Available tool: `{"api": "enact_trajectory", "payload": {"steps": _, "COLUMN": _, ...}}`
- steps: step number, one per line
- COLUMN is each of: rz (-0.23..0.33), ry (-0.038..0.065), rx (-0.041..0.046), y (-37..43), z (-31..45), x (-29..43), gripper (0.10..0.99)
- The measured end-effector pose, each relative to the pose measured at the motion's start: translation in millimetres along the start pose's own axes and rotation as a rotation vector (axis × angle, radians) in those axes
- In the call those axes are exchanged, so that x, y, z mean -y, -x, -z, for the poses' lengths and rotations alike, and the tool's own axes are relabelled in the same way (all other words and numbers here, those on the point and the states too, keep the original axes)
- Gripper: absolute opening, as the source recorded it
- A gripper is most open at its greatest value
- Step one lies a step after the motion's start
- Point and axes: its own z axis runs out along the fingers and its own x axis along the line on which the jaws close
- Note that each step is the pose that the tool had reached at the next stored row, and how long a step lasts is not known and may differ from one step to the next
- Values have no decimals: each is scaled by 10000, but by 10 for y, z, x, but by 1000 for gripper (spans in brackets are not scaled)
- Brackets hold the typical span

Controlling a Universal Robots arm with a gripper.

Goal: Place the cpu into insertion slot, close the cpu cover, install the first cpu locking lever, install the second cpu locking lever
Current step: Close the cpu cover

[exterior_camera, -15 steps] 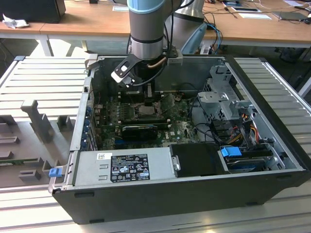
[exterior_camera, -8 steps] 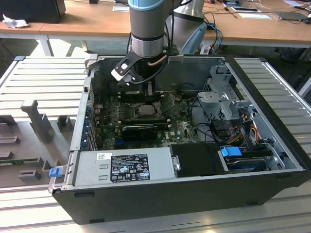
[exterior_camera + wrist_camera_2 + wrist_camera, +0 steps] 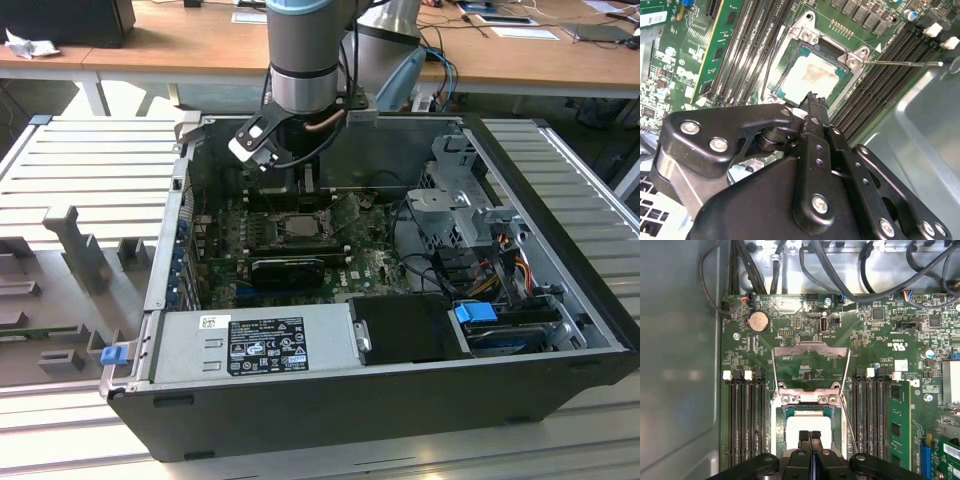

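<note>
1. The open computer case (image 3: 330, 410) lies on its side (a container of containers). From the exterior view's left to its right it holds the silver power supply (image 3: 255, 340), the green motherboard (image 3: 225, 255) and a metal drive cage (image 3: 455, 205) with a blue latch (image 3: 475, 312) nearby.
2. On the board, the insertion slot (image 3: 781, 412) holds the cpu (image 3: 809, 422), which lies flat inside the frame. Its pale top (image 3: 812, 75) is smeared with a brownish stain.
3. The cpu cover (image 3: 810, 345) is swung open on its hinge beyond the slot, and green board shows through its window.
4. One thin locking lever (image 3: 900, 63) sticks out from a corner of the slot across the memory slots (image 3: 870, 420); in the first wrist view it runs as a wire (image 3: 848, 427) beside the chip.
5. The gripper (image 3: 809, 436) has its two fingers pinched together, pad against pad. Its tip (image 3: 812, 100) is over the chip's near edge.
6. I cannot tell whether the tip touches the metal.
7. The gripper's black body covers the near side of the slot in both wrist views. In the exterior view the arm (image 3: 305, 60) blocks the back of the board.
8. Around the slot are more memory slots (image 3: 745, 420), a coin cell (image 3: 759, 321) and black cables (image 3: 752, 270) along the case wall.
9. Outside the case, a grey fixture (image 3: 80, 250) stands on the ribbed table at the exterior view's left, and wooden desks (image 3: 180, 45) run behind.
</note>
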Motion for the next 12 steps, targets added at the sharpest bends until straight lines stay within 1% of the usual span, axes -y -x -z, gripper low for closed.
{"api": "enact_trajectory", "payload": {"steps": 2, "rz": 0, "ry": 0, "rx": 0, "y": -2, "z": 60, "x": -4, "gripper": 106}}
{"api": "enact_trajectory", "payload": {"steps": 3, "rz": 0, "ry": 0, "rx": 0, "y": -3, "z": 77, "x": -5, "gripper": 106}}
{"api": "enact_trajectory", "payload": {"steps": 6, "rz": 0, "ry": -2, "rx": 3, "y": -2, "z": 85, "x": -23, "gripper": 106}}
{"api": "enact_trajectory", "payload": {"steps": 10, "rz": 0, "ry": 0, "rx": 1, "y": -5, "z": 144, "x": -27, "gripper": 106}}
{"api": "enact_trajectory", "payload": {"steps": 12, "rz": 0, "ry": 0, "rx": 1, "y": -6, "z": 163, "x": -28, "gripper": 106}}
